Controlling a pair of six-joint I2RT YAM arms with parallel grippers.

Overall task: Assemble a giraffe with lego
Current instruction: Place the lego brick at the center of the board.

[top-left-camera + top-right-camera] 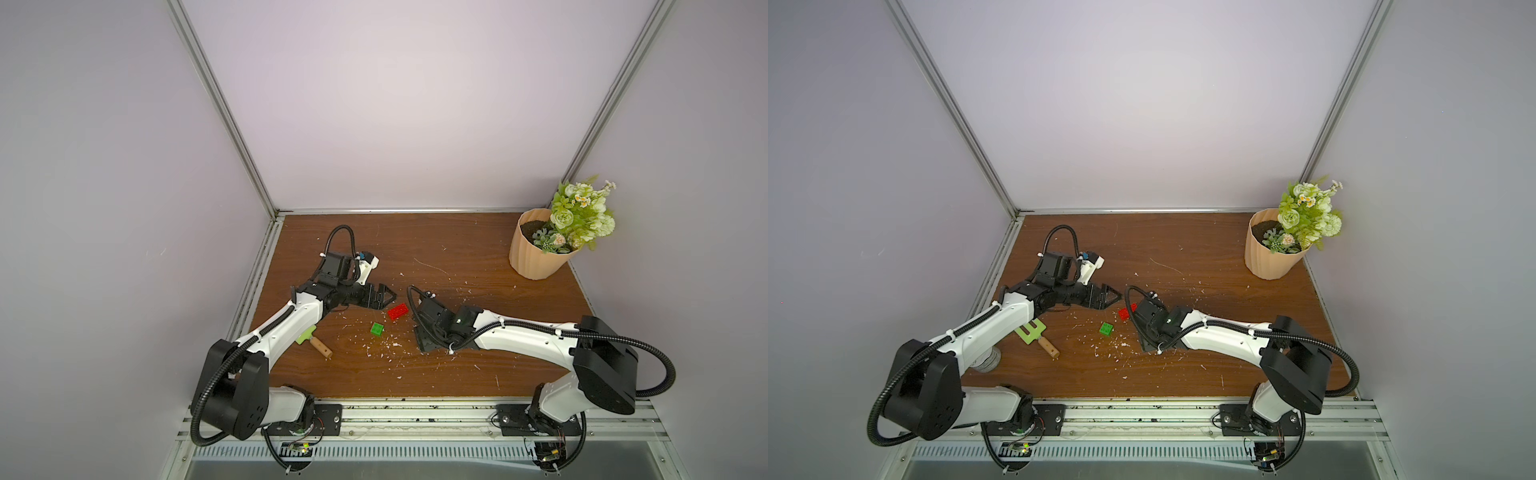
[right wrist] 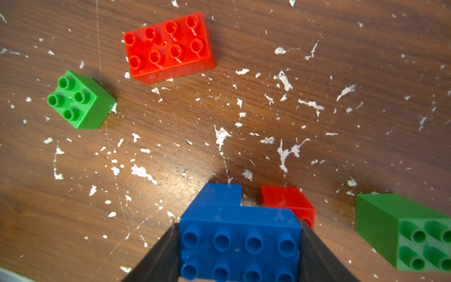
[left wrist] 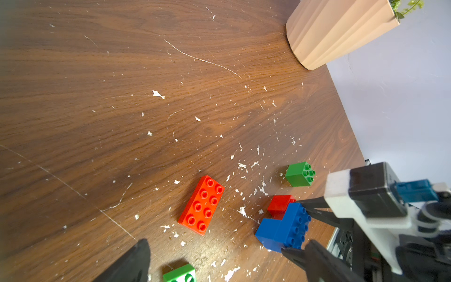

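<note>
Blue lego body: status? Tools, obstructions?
Left tool open, empty. Right tool shut on blue L-shaped body, small red brick against it. Long red brick, two green bricks loose nearby. Only white flecks in between.

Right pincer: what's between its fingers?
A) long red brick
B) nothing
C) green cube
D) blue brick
D: in the right wrist view the right pincer has its black fingers pressed against both sides of the blue brick, while the long red brick and a green cube lie free on the table.
</note>
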